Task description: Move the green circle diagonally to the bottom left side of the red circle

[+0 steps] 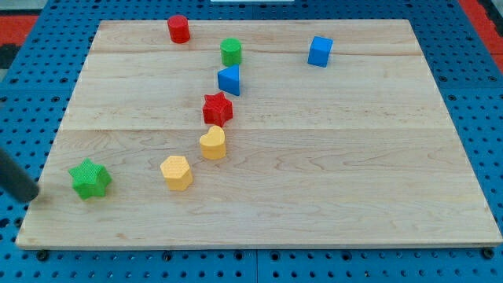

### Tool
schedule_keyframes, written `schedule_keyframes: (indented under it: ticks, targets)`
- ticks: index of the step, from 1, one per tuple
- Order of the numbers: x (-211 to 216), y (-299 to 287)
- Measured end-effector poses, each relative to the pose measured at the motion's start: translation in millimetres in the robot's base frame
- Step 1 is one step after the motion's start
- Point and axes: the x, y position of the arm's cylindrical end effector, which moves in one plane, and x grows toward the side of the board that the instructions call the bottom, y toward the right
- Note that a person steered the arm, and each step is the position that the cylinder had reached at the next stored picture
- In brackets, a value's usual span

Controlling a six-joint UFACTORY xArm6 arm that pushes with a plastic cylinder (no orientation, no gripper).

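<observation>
The green circle (231,52) stands near the view's top, right of centre-left. The red circle (179,29) stands up and to its left, close to the board's top edge. My rod comes in from the view's left edge and my tip (34,194) rests at the board's bottom-left edge, just left of the green star (89,179). The tip is far from both circles.
A blue triangle (229,79) sits just below the green circle, with a red star (218,108) below that. A yellow heart (212,144) and a yellow hexagon (177,172) lie lower down. A blue cube (320,51) stands at the top right. The wooden board (354,157) lies on blue pegboard.
</observation>
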Motion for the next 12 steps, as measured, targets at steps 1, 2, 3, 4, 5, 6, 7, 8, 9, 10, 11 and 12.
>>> schedule_keyframes:
  ticks: [1, 2, 3, 4, 5, 6, 7, 8, 9, 10, 11, 12]
  targets:
    - [-24, 44]
    - [-3, 130]
    - [4, 162]
    - [18, 203]
    - [10, 239]
    - [-28, 264]
    - [-95, 275]
    - [-143, 328]
    - [-223, 341]
    - [-271, 314]
    - [-289, 271]
    - [-262, 230]
